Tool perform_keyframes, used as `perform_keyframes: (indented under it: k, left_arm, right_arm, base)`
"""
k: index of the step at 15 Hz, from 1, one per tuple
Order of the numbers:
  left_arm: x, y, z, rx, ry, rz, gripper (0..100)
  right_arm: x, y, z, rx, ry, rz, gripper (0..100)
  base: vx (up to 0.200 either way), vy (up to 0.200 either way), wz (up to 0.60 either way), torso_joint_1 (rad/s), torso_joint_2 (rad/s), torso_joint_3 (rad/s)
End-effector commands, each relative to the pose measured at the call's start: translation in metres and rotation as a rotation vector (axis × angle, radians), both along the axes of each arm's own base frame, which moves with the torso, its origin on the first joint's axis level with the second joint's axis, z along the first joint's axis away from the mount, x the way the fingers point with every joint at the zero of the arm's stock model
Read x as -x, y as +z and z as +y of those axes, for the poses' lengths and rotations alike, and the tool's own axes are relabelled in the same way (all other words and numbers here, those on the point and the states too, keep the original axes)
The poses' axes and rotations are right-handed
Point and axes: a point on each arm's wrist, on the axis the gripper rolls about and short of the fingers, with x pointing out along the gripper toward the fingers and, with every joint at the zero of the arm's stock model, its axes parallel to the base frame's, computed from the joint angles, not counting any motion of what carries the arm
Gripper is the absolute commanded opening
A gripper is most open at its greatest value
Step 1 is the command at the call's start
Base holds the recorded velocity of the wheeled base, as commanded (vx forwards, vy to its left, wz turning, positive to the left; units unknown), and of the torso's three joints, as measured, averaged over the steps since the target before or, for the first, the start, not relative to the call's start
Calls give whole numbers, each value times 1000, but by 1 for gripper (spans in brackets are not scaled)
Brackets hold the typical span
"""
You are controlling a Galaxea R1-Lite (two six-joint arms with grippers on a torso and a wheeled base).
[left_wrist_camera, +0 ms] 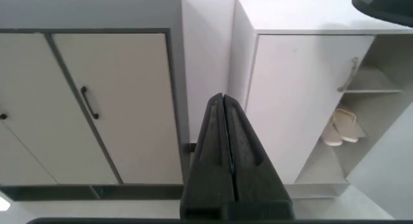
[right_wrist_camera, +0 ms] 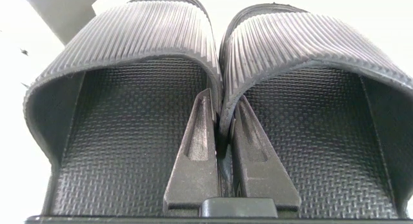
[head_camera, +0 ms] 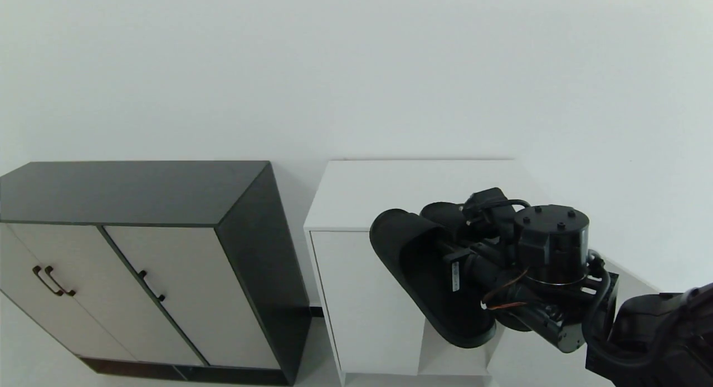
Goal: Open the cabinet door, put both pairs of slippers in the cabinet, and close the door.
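My right tool (right_wrist_camera: 222, 101) is clenched on the inner straps of the black slippers (right_wrist_camera: 129, 159), whose near ends are cut off. My left tool (left_wrist_camera: 224, 104) is clenched on nothing. Beyond it, the white cabinet (left_wrist_camera: 290, 101) stands open, its door half hiding the shelf that holds the pale slippers (left_wrist_camera: 342, 127).

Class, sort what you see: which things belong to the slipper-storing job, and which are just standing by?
Job: black slippers; right end effector gripping them; white slippers inside the white cabinet.
Standing by: dark cabinet.
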Motion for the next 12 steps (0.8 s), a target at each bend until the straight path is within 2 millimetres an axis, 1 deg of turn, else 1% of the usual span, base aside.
perform_keyframes:
  k: [1, 4, 7, 8, 9, 12]
  left_arm:
    - [0, 0, 0, 1, 1, 0, 0]
    - [0, 0, 0, 1, -1, 0, 0]
    - [0, 0, 0, 1, -1, 0, 0]
    - [0, 0, 0, 1, -1, 0, 0]
    - [0, 0, 0, 2, 1, 0, 0]
    - [0, 0, 0, 2, 1, -2, 0]
  right_arm:
    - [0, -3, 0, 7, 0, 4, 0]
    - [3, -9, -2, 22, 2, 19, 0]
    - [4, -10, -1, 24, 10, 22, 0]
    - [10, -13, 3, 31, 31, 31, 0]
    - [12, -12, 3, 30, 35, 31, 0]
    - [26, -13, -6, 42, 57, 44, 0]
  base:
    - [0, -200, 0, 2, 2, -2]
    - [0, -200, 0, 4, 4, 2]
    - [0, -200, 0, 2, 4, 1]
    - [0, -200, 0, 2, 2, 7]
    - [0, 0, 0, 0, 0, 0]
    - [0, 0, 0, 0, 0, 0]
